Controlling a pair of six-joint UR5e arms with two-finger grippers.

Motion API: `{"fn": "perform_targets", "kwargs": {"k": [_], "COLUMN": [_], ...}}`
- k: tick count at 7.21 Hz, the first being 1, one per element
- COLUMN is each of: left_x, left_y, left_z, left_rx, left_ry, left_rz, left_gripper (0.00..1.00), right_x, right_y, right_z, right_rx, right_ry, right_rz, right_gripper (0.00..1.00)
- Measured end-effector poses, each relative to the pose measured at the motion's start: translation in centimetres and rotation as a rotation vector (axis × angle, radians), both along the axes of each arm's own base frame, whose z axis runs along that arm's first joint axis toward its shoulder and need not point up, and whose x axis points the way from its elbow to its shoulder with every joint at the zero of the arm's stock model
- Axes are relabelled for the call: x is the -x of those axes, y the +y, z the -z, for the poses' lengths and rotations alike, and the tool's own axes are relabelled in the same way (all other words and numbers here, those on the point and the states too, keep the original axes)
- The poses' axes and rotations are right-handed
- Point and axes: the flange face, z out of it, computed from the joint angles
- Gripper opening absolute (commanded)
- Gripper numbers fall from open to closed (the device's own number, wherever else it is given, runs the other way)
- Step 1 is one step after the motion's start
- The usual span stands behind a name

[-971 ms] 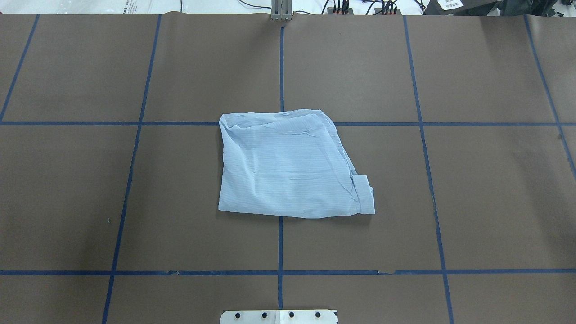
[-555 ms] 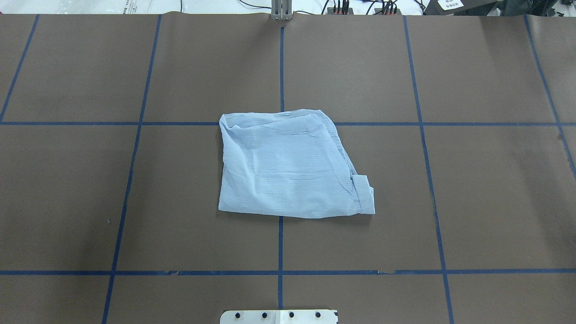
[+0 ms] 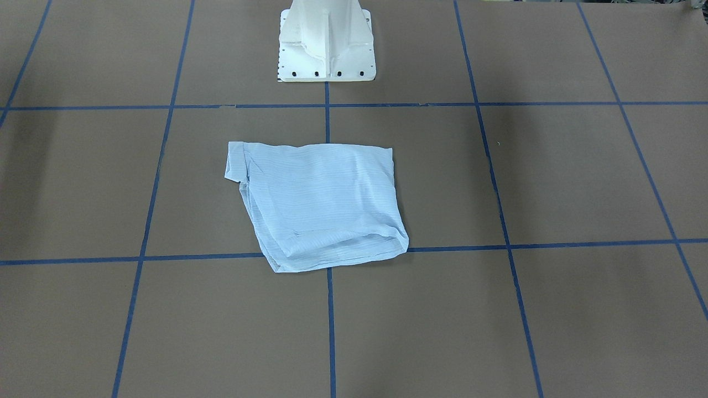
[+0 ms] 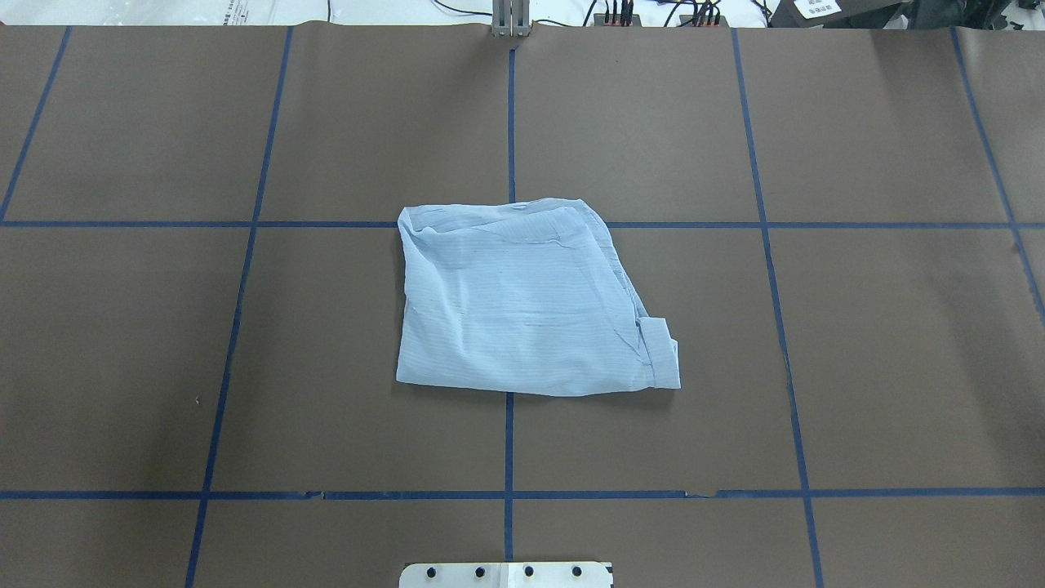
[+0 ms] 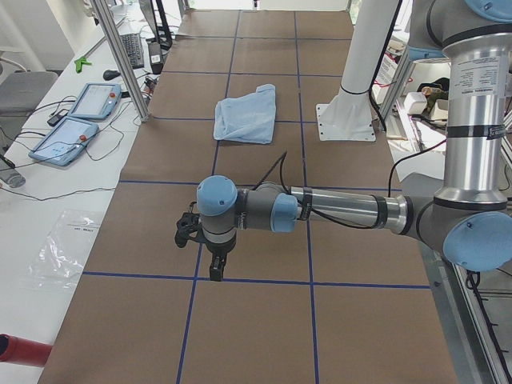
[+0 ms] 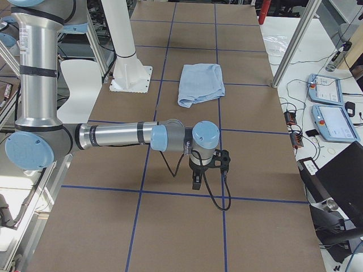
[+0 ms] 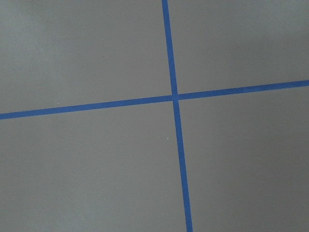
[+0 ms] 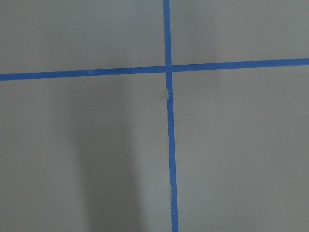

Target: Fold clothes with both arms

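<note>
The folded shirt [image 4: 522,302] is lying flat on the table [image 4: 898,367] while the left gripper [image 5: 214,270] and right gripper [image 6: 196,181] are hanging well apart from it, and I cannot tell whether either is spread or pressed together.

The brown surface [image 4: 653,122] has blue tape lines [image 4: 509,441]. A white desk [image 5: 72,180] beside it holds two screens [image 5: 64,140].

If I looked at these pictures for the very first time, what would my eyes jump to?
The light-blue shirt jumps out first. It lies folded into a rumpled square in the middle of the brown table, which is marked with blue tape lines. Next come the big grey robot arms. The left arm and the right arm each reach out high over bare table near opposite ends, far from the shirt.
</note>
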Motion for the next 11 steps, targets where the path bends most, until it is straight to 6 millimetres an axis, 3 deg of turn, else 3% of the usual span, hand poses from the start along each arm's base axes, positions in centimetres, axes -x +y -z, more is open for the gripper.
{"fn": "perform_targets", "kwargs": {"k": [11], "left_x": [-0.05], "left_y": [-0.29], "left_z": [0.49], "left_rx": [0.062], "left_ry": [0.016], "left_rz": [0.074], "left_gripper": [1.0], "right_x": [0.0], "right_y": [-0.15], "right_z": [0.33], "right_rx": [-0.006], "right_ry": [0.0], "right_rz": [-0.001], "right_gripper": [1.0]}}
